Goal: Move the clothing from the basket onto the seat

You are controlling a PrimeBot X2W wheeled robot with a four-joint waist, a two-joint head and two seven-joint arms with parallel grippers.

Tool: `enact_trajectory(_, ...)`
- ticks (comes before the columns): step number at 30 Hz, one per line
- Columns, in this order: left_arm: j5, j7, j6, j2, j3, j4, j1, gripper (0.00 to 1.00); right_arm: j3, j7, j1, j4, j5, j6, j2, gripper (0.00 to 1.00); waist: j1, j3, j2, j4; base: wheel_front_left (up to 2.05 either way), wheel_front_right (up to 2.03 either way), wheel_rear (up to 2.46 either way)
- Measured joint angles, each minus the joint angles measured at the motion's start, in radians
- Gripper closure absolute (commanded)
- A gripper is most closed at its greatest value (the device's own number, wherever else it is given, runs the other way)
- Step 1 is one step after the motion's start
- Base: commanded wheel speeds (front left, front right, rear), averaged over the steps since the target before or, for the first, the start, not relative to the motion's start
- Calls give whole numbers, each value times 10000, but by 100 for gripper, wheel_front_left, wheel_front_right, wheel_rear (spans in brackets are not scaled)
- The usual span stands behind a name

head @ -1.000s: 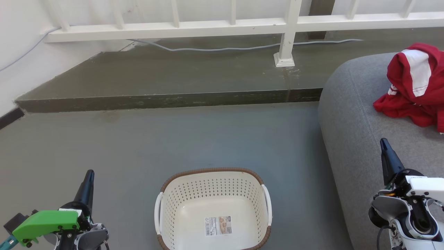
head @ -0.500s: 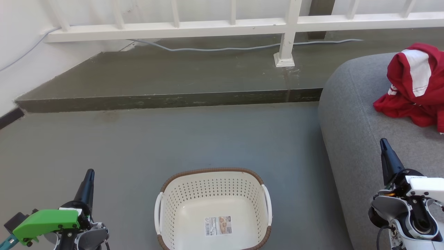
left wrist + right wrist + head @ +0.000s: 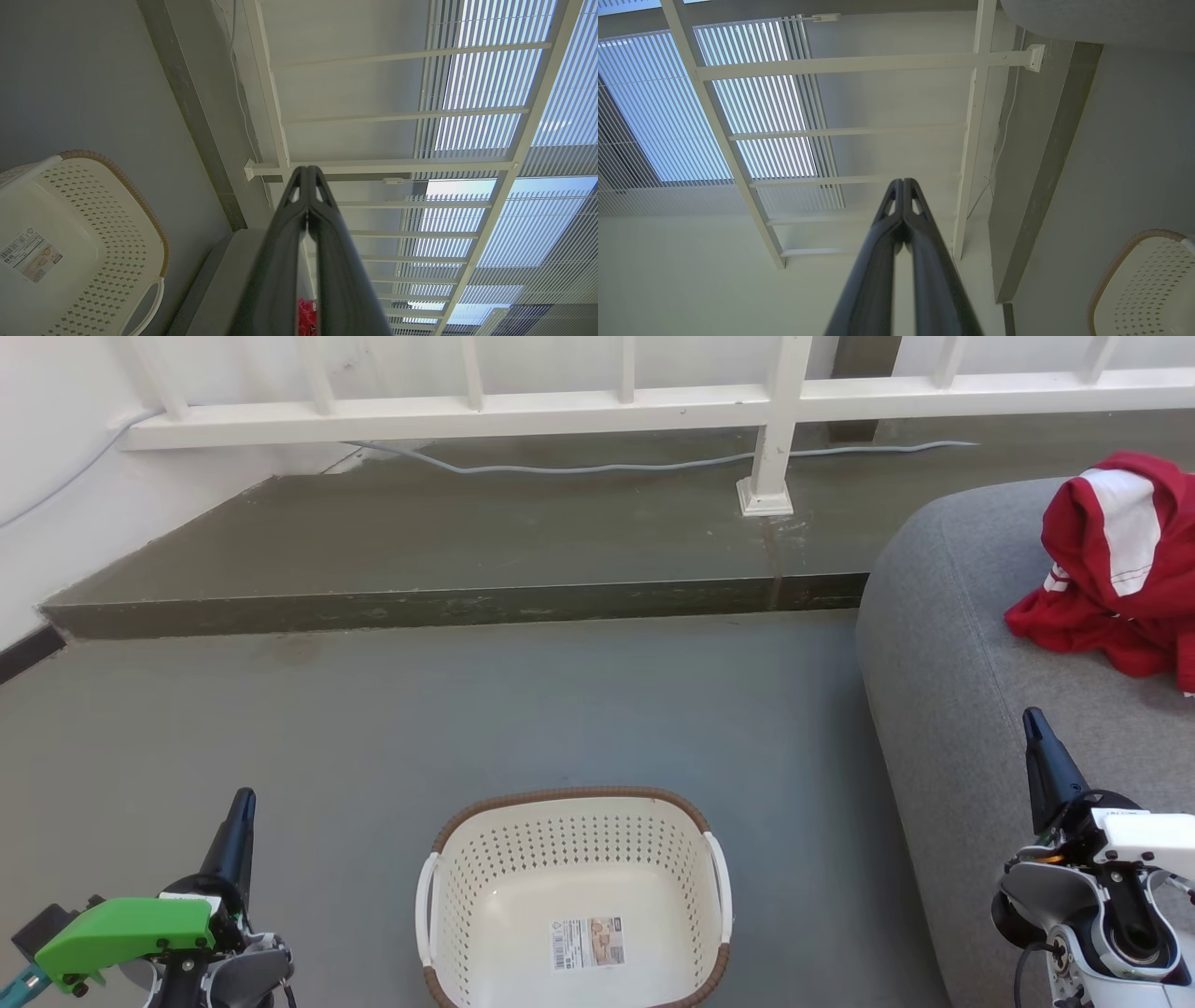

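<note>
The cream perforated basket [image 3: 574, 901] with a brown rim stands on the grey floor at bottom centre, holding nothing but a barcode sticker on its bottom; it also appears as basket [image 3: 70, 247] and basket [image 3: 1143, 284]. Red clothing [image 3: 1116, 569] with white trim lies bunched on the grey seat [image 3: 971, 709] at the right. A sliver of red clothing [image 3: 306, 317] peeks between the left fingers. My left gripper [image 3: 243, 800] is shut and empty, left of the basket. My right gripper [image 3: 1032, 719] is shut and empty, over the seat's front edge. Both pairs of fingertips touch at left gripper [image 3: 307, 169] and right gripper [image 3: 903, 181].
A raised concrete step [image 3: 448, 602] crosses the floor behind the basket. On it stands a white railing [image 3: 597, 406] with a post base [image 3: 766, 495], and a grey cable [image 3: 653, 462] lies along it. A white wall [image 3: 47, 504] is at the left.
</note>
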Motion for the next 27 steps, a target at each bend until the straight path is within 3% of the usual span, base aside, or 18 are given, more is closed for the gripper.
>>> enact_trajectory(27, 0, 0, -6, -6, 12, 19, -3, 100, -8, 27, 0, 0, 0, 0, 4, 100, 0, -1, 0, 0, 0, 0, 0)
